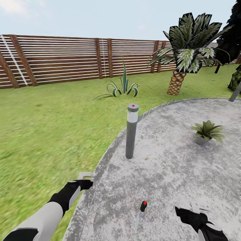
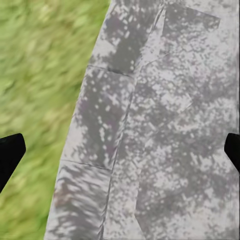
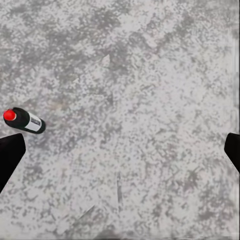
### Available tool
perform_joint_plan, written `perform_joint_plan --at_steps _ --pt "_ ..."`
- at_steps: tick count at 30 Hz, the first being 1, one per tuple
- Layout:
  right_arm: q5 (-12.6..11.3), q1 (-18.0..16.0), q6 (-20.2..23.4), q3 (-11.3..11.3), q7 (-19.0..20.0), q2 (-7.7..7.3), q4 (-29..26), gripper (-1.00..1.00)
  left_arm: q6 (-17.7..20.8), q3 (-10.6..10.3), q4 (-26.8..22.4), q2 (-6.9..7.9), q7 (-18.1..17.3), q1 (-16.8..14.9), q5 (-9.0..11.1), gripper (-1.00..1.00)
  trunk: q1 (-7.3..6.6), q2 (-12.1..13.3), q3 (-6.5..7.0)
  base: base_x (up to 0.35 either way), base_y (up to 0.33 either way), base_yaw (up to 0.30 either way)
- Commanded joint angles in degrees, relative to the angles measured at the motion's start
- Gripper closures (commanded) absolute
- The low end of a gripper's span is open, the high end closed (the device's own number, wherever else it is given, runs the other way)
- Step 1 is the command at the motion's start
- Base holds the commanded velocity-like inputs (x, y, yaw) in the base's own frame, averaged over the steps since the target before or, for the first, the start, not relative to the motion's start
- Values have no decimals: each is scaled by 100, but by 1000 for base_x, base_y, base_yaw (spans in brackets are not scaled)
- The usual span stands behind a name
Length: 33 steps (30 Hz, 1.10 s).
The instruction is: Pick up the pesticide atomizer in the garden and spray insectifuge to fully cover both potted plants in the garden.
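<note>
Pesticide atomizer (image 1: 143, 206): one small dark bottle with a red top, on the grey paved patio (image 1: 174, 167) near the bottom of the head view, between the two arms and nearer the right one; in the right wrist view (image 3: 24, 120) it stands upright, seen at a slant from above, white label showing, trigger head not made out. Right end effector (image 1: 199, 207): above bare paving just beside the bottle, not touching it; its fingertips (image 3: 10, 155) sit at opposite edges of the wrist picture, spread wide, nothing between them; pale finger shapes blurred in the head view. Left end effector (image 1: 85, 176): at the patio's curved rim over the border of paving and lawn (image 1: 43, 134); dark fingertips (image 2: 10, 155) likewise far apart, holding nothing; wrist picture shows grass and stone edging (image 2: 95, 130), both blurred. Potted plant (image 1: 207, 131): one green rosette in a grey pot, standing on the paving at the far right, well apart from the bottle. Bollard lamp (image 1: 131, 130): grey post, red dot on top, upright near the patio edge. A second grey post (image 1: 235, 92), cut off at the right edge. Striped agave clump (image 1: 123, 86) in the grass; palm (image 1: 185, 50) behind the patio; dark tree (image 1: 234, 40) partly cut off; brown slatted fence (image 1: 67, 60) along the back.
</note>
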Motion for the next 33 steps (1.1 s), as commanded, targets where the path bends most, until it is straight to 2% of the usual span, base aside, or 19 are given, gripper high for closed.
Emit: perform_joint_plan --at_steps 1,3,16,21,26,33 --pt "-6 -3 30 -50 -1 1 -6 -100 34 1 -11 0 2 1 7 -100 -1 -2 -7 0 0 -293" --pt "-6 -3 30 -153 -1 3 -6 -100 34 1 -17 0 2 1 16 -100 -1 -2 -12 0 0 -271" --pt "-6 -3 30 -148 -1 4 -6 -100 10 -27 -18 0 0 9 -17 -100 -1 -2 -18 0 5 -49" --pt "-6 -3 30 -144 17 9 -6 -100 11 -30 -18 0 2 9 -17 -100 -1 -2 -23 0 235 -21" --pt "-6 -3 30 -156 32 5 -6 -100 16 -25 -18 0 -2 9 -14 -100 -1 -2 -47 0 250 -182" --pt "-6 -3 22 -150 34 -3 -6 -100 17 -22 -18 0 0 9 -12 -100 -1 -2 -54 0 52 -36"
